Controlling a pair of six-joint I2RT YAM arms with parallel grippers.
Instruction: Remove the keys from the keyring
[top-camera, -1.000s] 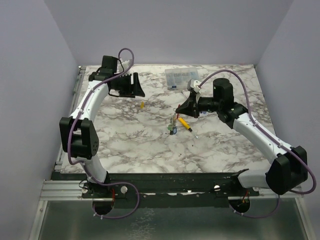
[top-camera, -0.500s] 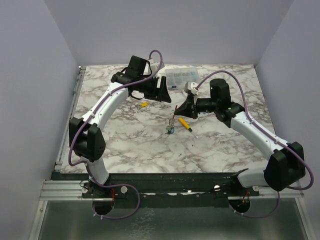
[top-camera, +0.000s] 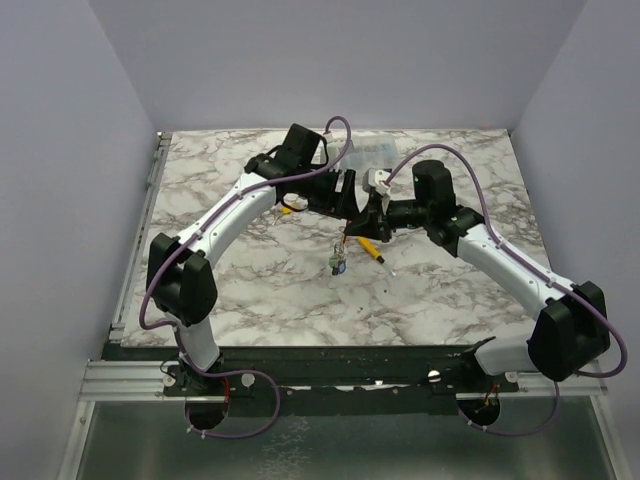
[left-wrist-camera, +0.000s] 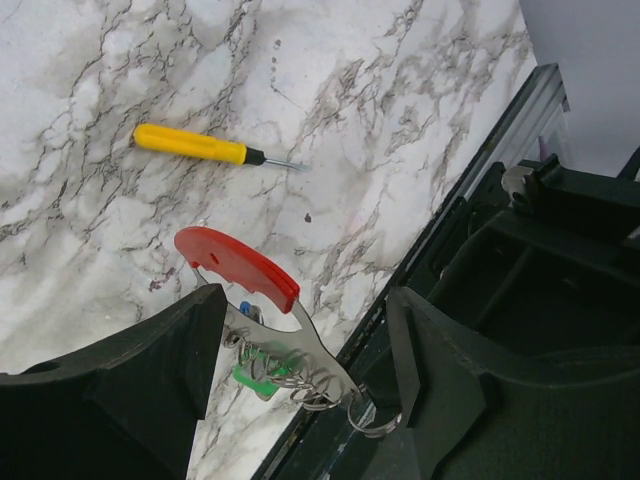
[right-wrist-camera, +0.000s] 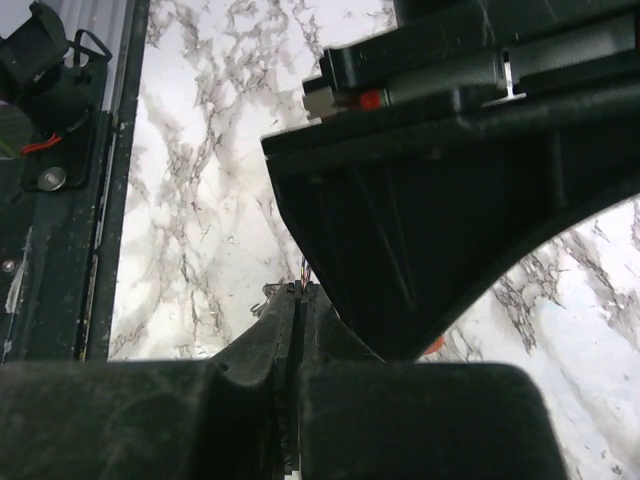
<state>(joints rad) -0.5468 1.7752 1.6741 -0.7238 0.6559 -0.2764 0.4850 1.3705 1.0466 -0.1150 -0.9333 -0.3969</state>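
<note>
Marbled white bench (top-camera: 250, 290) lies under both arms, which reach inward and meet above its middle. A thin metal keyring with a red tag (left-wrist-camera: 240, 265) hangs between the spread, released fingers of the left tool (left-wrist-camera: 305, 300). Small green- and blue-headed keys (left-wrist-camera: 255, 368) dangle from it. The right tool (top-camera: 362, 220) is clenched on the keyring's upper end. The left wrist view shows the ring's coils best; the right wrist view is mostly blocked by the left tool's black body.

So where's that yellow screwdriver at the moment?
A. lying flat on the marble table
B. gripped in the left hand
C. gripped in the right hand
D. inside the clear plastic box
A: the left wrist view shows the yellow screwdriver lying flat on the marble table, with nothing touching it.
</note>
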